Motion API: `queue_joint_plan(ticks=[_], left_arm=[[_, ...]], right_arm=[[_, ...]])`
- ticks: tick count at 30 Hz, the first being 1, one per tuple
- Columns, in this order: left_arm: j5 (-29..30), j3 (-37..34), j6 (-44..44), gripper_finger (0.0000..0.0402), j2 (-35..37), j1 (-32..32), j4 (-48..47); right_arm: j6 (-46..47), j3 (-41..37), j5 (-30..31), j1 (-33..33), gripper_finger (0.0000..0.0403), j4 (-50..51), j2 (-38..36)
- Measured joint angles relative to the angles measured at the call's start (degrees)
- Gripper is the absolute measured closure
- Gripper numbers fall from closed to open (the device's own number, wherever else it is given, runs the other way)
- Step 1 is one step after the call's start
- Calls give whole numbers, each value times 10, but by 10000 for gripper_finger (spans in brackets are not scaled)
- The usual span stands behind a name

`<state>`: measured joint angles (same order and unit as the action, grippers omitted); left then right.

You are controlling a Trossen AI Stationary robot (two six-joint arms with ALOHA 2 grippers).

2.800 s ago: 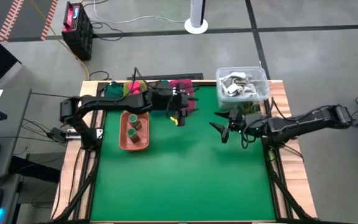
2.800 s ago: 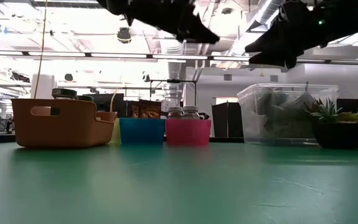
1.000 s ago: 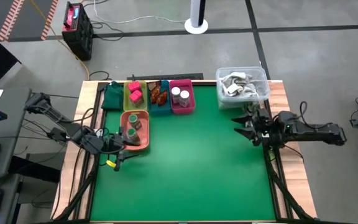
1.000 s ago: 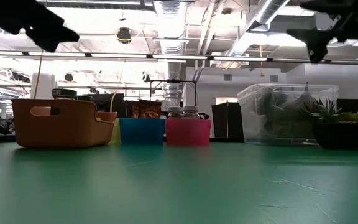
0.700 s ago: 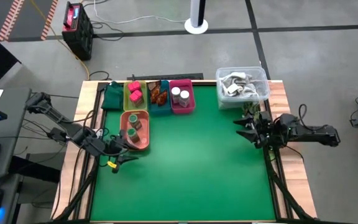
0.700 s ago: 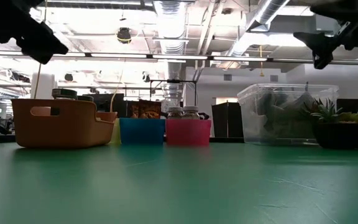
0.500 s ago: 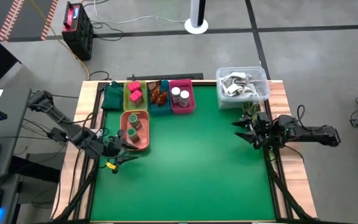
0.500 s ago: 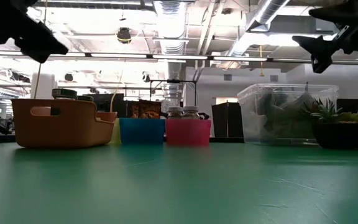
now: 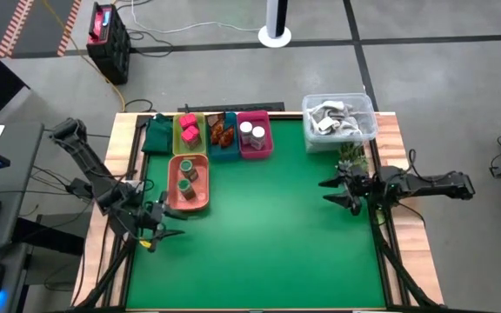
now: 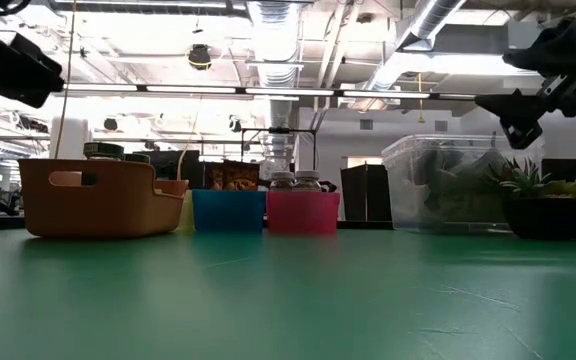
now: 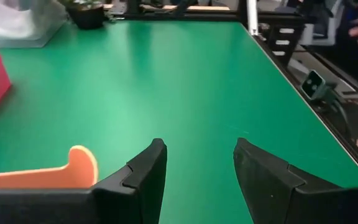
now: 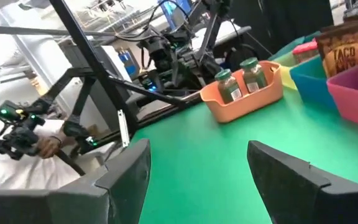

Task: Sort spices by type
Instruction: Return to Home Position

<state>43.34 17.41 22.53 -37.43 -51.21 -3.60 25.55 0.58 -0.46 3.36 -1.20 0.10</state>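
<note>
Across the green table point(image 9: 268, 235), the spices are kept in trays at the left: dark green jars point(image 9: 186, 174), pink cube boxes point(image 9: 189, 132), packets point(image 9: 223, 132), white-lidded jars point(image 9: 251, 133). The left gripper point(image 9: 170, 223), partly open and empty, is nearer them than the right gripper point(image 9: 324, 192), open wider and also empty.

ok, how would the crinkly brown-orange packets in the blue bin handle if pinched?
The crinkly brown-orange packets look thin and creased: probably floppy, light, buckling when pinched. They poke above the rim of the blue plastic bin, so likely tip if nudged.
</note>
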Motion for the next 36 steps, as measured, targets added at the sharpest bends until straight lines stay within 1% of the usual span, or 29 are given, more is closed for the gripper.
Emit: queue_joint_plan(ticks=[3,6,14,17,19,25,29,31,34,36], left_arm=[[1,0,-15,226,0,-20,0],[14,0,-48,226,0,-37,10],[14,0,-123,226,0,-62,82],[14,0,-120,226,0,-61,115],[11,0,-110,226,1,-61,120],[0,1,-31,226,21,-62,139],[0,1,-7,226,22,-61,144],[14,1,-48,226,24,-55,164],[63,1,-91,226,23,-32,192],[89,1,-122,226,38,-18,191]], right_arm=[[-1,0,4,4,111,2,4],[-1,0,4,4,111,2,3],[-1,0,4,4,111,5,4],[-1,0,4,4,111,6,4],[-1,0,4,4,111,6,4],[0,0,4,4,111,7,4],[0,0,4,4,111,7,4],[-1,0,4,4,111,7,4],[0,-1,4,4,111,7,4],[0,-1,4,4,111,7,4]])
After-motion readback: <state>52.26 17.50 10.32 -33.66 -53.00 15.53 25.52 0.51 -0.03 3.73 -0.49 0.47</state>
